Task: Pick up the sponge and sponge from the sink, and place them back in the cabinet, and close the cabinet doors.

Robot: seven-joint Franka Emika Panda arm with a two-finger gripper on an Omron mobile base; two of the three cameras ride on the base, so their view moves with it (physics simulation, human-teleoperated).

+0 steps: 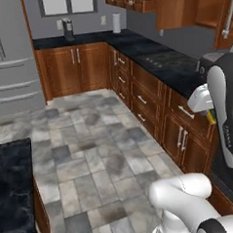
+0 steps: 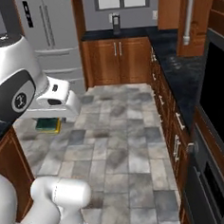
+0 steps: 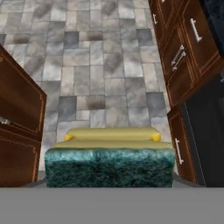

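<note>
Jaws are closed on a sponge point(image 3: 109, 158), green face and yellow body filling the low part of the hand view, carried over the tiled floor point(image 3: 100, 65) between the cabinet runs. From the right base camera the sponge point(image 2: 48, 124) hangs under the gripper point(image 2: 50, 119), whose fingers are hidden. From the left only a yellow-green sliver point(image 1: 211, 116) shows by the arm point(image 1: 228, 111).
</note>
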